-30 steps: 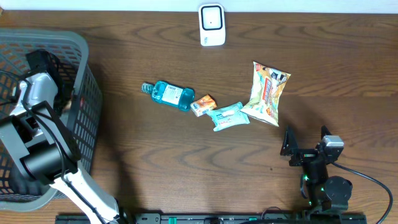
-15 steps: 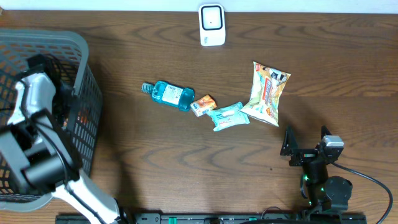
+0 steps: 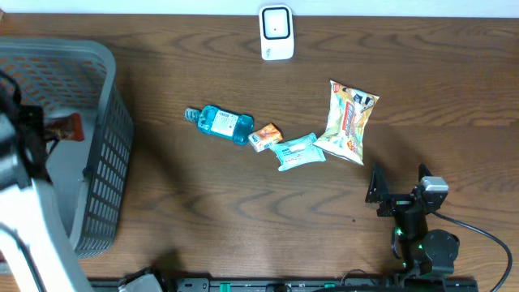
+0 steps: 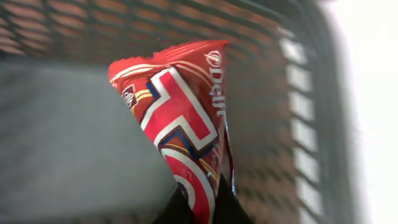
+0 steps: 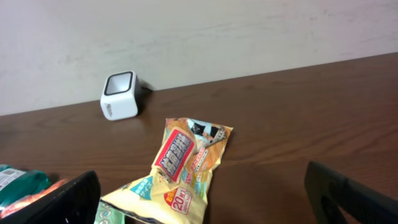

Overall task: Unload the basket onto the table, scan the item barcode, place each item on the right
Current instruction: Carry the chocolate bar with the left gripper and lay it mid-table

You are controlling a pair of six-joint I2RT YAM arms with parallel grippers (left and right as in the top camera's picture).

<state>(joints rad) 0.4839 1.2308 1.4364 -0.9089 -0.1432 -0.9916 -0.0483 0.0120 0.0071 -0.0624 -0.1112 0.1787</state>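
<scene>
Red snack packet point(image 4: 180, 137) is sitting clenched by one end in the left claw point(image 4: 200, 210), inside the grey basket's point(image 3: 104, 154) outline; the right claw point(image 3: 399, 186) is hovering spread wide, empty, above the desk. Such a thin edge pinch is risking a slip or a snag on the mesh. Its long axis is running straight out from the claw, free end pointing at the basket wall, well apart from the scanner point(image 3: 276, 32).

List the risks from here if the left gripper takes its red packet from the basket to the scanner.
1. The left gripper pinches the red packet by its lower end, so it may slip or swing.
2. The packet hangs above the mesh basket and could snag the wall on crossing.
3. No barcode shows on its visible face; it might meet the scanner wrong side on.
</scene>
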